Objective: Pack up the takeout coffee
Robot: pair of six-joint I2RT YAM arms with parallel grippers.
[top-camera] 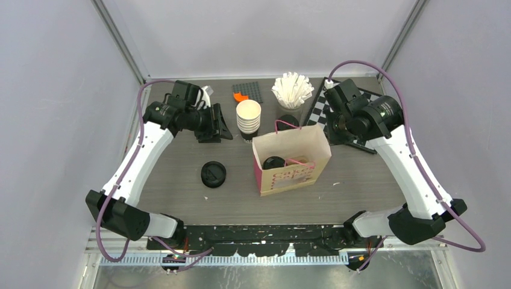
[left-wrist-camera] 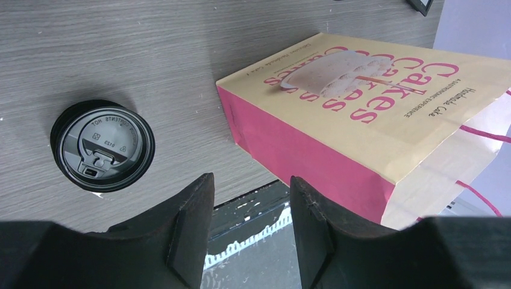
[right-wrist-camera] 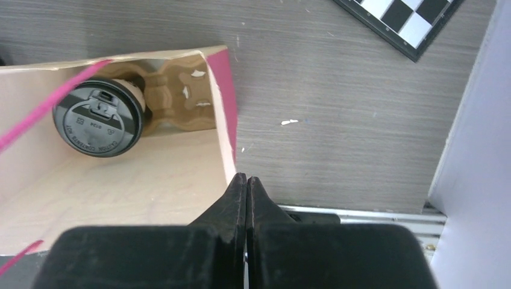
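Note:
One takeout coffee [right-wrist-camera: 97, 123], a cream cup with a black lid, sits in a cardboard carrier inside the open paper bag [right-wrist-camera: 150, 180]. From above its lid [top-camera: 274, 162] shows through the mouth of the bag [top-camera: 295, 174], which stands mid-table. My right gripper [right-wrist-camera: 247, 179] is shut with nothing in it. It hangs just off the bag's right rim, right of the bag from above [top-camera: 338, 133]. My left gripper [left-wrist-camera: 252, 186] is open and empty, up at the back left [top-camera: 222, 124]. It looks down past the bag's printed side [left-wrist-camera: 361, 120].
A stack of loose black lids [top-camera: 213, 173] [left-wrist-camera: 102, 147] lies left of the bag. Behind the bag stand lidless cream cups [top-camera: 248, 115] and a holder of white straws [top-camera: 292, 89]. A checkerboard [top-camera: 319, 108] [right-wrist-camera: 410, 21] lies at the back right. A dark baseplate [top-camera: 248, 91] is at the back.

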